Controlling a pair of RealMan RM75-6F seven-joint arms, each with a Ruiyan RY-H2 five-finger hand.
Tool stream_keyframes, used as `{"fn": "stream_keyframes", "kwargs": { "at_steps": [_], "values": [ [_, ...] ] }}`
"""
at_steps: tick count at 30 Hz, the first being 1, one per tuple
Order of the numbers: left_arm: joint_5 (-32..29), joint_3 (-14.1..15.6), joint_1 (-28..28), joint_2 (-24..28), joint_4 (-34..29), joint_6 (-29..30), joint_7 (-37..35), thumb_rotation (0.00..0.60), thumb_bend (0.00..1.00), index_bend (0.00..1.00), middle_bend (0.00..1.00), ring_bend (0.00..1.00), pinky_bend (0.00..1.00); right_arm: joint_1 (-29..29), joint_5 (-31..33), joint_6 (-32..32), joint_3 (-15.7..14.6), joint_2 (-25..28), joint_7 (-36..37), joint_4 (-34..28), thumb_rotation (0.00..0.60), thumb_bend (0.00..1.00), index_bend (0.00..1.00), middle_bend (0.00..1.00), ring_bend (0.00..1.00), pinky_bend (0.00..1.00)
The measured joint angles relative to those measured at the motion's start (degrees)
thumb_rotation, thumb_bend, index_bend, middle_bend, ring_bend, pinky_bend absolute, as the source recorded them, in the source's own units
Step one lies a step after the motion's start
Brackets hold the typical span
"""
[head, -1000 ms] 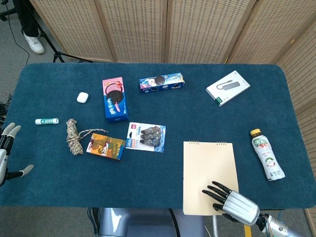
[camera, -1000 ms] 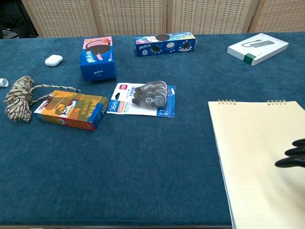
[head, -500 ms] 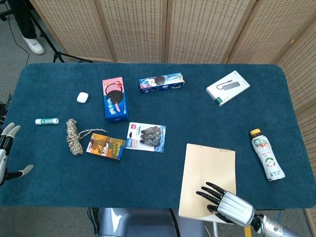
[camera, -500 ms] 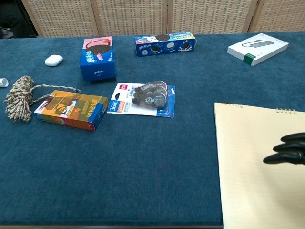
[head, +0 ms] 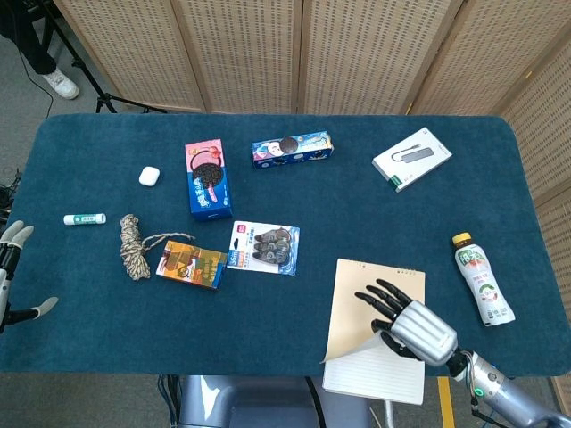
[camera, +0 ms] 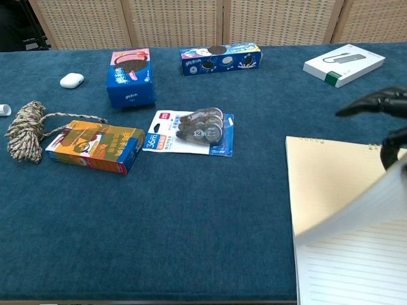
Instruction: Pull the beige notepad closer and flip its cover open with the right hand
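The beige notepad (head: 379, 334) lies at the lower right of the head view, its near end hanging past the table (head: 285, 339) edge, with its spiral binding on the far side. Its cover is lifted off the lined page beneath, bowed upward, and the right hand (head: 406, 319) has it from below: the thumb sits under the raised sheet while the dark fingers (head: 379, 294) spread above it. In the chest view the same hand (camera: 380, 108) shows only partly at the right edge, so the exact pinch is hard to confirm, but the cover appears held rather than loose.

The left hand (head: 13, 272) rests at the far left edge of the head view, fingers apart and holding nothing.

A drink bottle (head: 482, 278) lies just right of the notepad. A correction-tape pack (head: 263, 247) sits to its upper left.
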Motion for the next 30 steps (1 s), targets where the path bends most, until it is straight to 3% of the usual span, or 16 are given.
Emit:
{"fn": "stream_keyframes", "kwargs": {
  "at_steps": [9,14,19,25,30],
  "values": [
    [-0.3,-0.1,-0.1,0.4,0.2,-0.4,-1.0,0.600,0.00,0.00,0.00,0.00,0.00,5.1,19.2,-12.2,11.1,-0.1,0.8,-2.9,0.600,0.70,0.67,0.09,0.00,0.00],
    [-1.1,-0.3,-0.5,0.5,0.4,-1.1,-1.3,0.600,0.00,0.00,0.00,0.00,0.00,8.2,29.8,-19.0,16.9,-2.0,-0.5,-0.6,0.600,0.71,0.68,0.09,0.00,0.00],
    [-2.1,-0.7,-0.9,0.5,0.6,-1.9,-1.2,0.600,0.00,0.00,0.00,0.00,0.00,11.6,40.1,-25.3,21.8,-6.0,-3.3,6.5,0.600,0.72,0.68,0.10,0.00,0.00],
    [-3.9,-1.1,-1.6,0.3,0.8,-3.1,-0.3,0.600,0.00,0.00,0.00,0.00,0.00,15.1,45.8,-29.5,25.1,-11.5,-6.4,18.8,0.600,0.72,0.68,0.11,0.00,0.00],
    [-5.6,-1.5,-2.1,0.0,0.9,-4.0,0.5,0.600,0.00,0.00,0.00,0.00,0.00,18.2,50.6,-32.1,28.0,-16.7,-9.3,31.4,0.600,0.58,0.66,0.10,0.00,0.00]
  ]
}}
